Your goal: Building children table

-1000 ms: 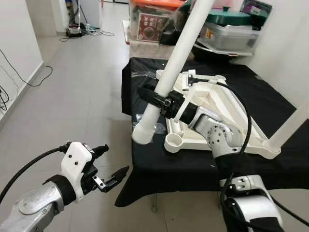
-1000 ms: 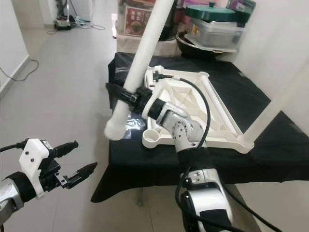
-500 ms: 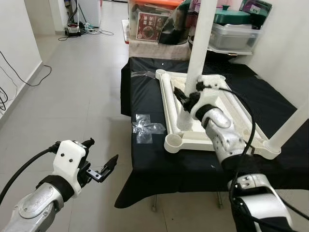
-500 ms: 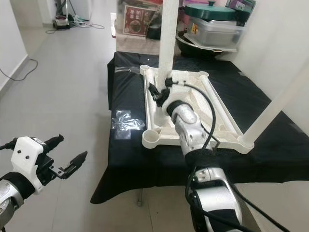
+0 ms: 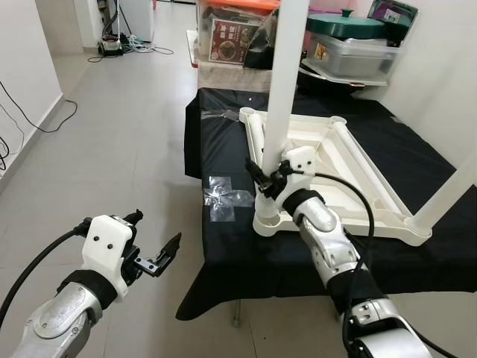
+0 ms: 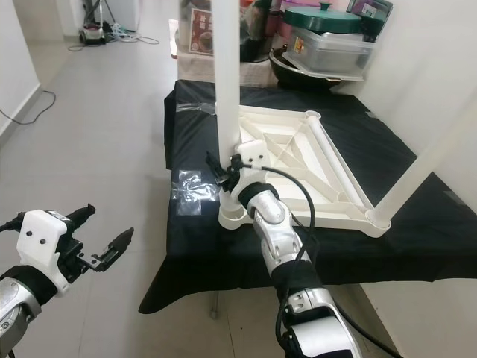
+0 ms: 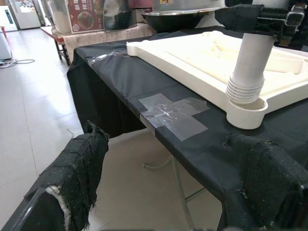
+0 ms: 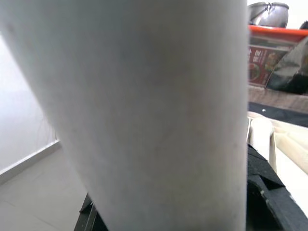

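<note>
black-draped table (image 5: 223, 160): right gripper (image 5: 270, 173) clamps white leg (image 5: 282, 89) upright just over upturned tabletop (image 5: 350, 160) corner socket (image 7: 246, 111)
left gripper (image 5: 153, 250) idles unclenched beside the table; a tilted leg could jam

The upturned table frame (image 5: 328, 168) lies on the tabletop (image 5: 223, 153), reaching toward its right edge. A table leg (image 5: 282, 97) is held upright at the mouth of the socket (image 7: 246, 111) nearest the front left corner (another leg (image 5: 447, 195) rises at the frame's front right corner). A tape patch (image 5: 222, 198) lies just left of that socket. Storage boxes (image 5: 358, 48) sit behind the far edge.
</note>
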`<state>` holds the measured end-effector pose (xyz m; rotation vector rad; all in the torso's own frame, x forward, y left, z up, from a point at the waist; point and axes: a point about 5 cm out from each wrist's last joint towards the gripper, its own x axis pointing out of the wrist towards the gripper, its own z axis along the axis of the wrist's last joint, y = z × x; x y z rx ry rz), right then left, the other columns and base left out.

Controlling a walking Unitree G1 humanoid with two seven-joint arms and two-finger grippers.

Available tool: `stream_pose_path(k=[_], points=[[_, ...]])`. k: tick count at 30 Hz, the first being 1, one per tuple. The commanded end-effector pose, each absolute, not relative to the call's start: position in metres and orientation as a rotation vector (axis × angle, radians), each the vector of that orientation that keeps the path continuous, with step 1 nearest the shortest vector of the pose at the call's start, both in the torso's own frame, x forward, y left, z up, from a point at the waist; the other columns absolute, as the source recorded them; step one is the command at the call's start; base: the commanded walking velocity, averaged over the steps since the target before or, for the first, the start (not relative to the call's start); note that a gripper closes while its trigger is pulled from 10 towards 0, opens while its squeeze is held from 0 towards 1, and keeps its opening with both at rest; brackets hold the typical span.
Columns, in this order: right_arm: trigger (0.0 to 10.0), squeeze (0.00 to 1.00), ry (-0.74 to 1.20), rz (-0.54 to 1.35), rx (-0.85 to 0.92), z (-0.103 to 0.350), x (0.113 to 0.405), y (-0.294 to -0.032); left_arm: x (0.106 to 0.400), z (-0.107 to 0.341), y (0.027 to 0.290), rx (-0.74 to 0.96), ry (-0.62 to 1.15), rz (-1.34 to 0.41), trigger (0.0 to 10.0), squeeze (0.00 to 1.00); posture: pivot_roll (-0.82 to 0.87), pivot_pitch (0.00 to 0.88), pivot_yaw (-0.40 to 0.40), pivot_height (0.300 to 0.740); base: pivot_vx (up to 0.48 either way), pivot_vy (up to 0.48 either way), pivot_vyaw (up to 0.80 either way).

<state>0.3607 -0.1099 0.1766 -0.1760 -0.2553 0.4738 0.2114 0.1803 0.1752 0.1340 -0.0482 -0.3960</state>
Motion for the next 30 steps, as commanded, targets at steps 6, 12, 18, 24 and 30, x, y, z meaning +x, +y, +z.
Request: stream_pose_path(k=[6, 12, 18, 24, 30], points=[[0.0, 0.00, -0.265, 0.454, -0.229, 0.169, 0.358, -0.118, 0.213, 0.174, 0.181, 0.135, -0.053, -0.376, 10.0, 0.00, 0.15, 0.000, -0.154, 0.740, 0.000, 0.000, 0.00], [0.0, 0.00, -0.250, 0.460, -0.223, 0.160, 0.354, -0.121, 0.214, 0.174, 0.180, 0.135, -0.059, -0.366, 10.0, 0.00, 0.16, 0.000, -0.155, 0.740, 0.000, 0.000, 0.00], [0.0, 0.00, -0.265, 0.492, -0.233, 0.154, 0.350, -0.120, 0.213, 0.174, 0.182, 0.137, -0.059, -0.356, 10.0, 0.00, 0.16, 0.000, -0.153, 0.740, 0.000, 0.000, 0.00], [0.0, 0.00, -0.258, 0.544, -0.186, 0.152, 0.348, -0.115, 0.213, 0.175, 0.183, 0.131, -0.061, -0.352, 10.0, 0.00, 0.16, 0.000, -0.153, 0.740, 0.000, 0.000, 0.00], [0.0, 0.00, -0.224, 0.578, -0.111, 0.149, 0.346, -0.111, 0.212, 0.175, 0.183, 0.123, -0.060, -0.348, 10.0, 0.00, 0.17, 0.000, -0.155, 0.740, 0.000, 0.000, 0.00]])
